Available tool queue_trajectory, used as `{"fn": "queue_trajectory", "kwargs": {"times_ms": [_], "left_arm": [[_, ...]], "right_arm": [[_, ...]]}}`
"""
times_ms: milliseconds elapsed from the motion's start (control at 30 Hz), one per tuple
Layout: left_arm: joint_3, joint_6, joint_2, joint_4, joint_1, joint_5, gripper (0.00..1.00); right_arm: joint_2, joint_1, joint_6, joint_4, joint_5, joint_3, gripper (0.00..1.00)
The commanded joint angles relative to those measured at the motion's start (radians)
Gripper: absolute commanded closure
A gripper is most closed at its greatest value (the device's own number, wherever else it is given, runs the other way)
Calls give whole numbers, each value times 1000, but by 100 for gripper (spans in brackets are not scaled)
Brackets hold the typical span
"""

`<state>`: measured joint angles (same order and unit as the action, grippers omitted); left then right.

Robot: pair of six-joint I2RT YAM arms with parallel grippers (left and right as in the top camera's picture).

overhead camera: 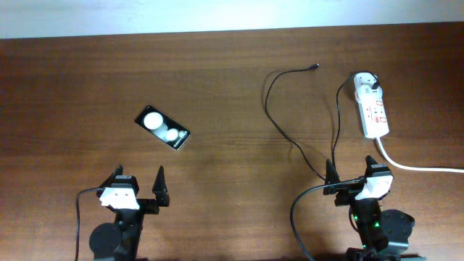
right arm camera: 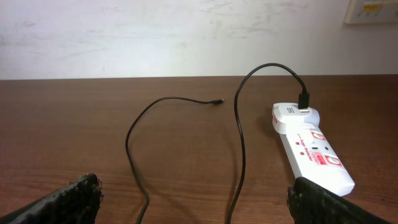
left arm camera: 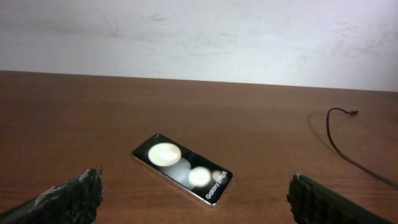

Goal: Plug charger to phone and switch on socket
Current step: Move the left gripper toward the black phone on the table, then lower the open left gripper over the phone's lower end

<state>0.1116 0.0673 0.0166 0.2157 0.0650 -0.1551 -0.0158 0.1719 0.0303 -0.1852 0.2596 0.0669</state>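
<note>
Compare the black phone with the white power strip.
Colour: the flat glossy phone is black, the elongated plastic power strip white with red marks. Place: the phone lies on the left half of the brown wooden table, the strip on its right. Connection: the strip carries the white adapter of the thin black cable; the phone has nothing plugged in. Both lie flat.

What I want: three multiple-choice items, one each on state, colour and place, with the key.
1. The charger has its tip: A) plugged into a port; B) gripped; C) loose on the table.
2. The socket is: A) blue; B) white; C) green.
3. The phone lies: A) ahead of the left pincer; B) on the socket; C) under the charger.
Key: 1 C, the tip rests alone on bare wood; 2 B, its casing shows white; 3 A, the left wrist view frames it between its fingers.
</note>
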Motion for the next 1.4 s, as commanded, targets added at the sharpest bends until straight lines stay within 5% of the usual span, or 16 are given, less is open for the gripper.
{"fn": "queue_trajectory", "kwargs": {"times_ms": [0,367,433,1367], "left_arm": [[82,-11,14,37,3,-18,1],[380,-12,383,167,3,-205,1],[385,-12,392,161,3,-294,1],[385,1,399,191,3,-294,1]], "right_arm": [[9,-2,11,3,-5,-10,1],[9,-2,11,3,-5,-10,1],[9,-2,11,3,-5,-10,1],[9,-2,11,3,-5,-10,1]]}}
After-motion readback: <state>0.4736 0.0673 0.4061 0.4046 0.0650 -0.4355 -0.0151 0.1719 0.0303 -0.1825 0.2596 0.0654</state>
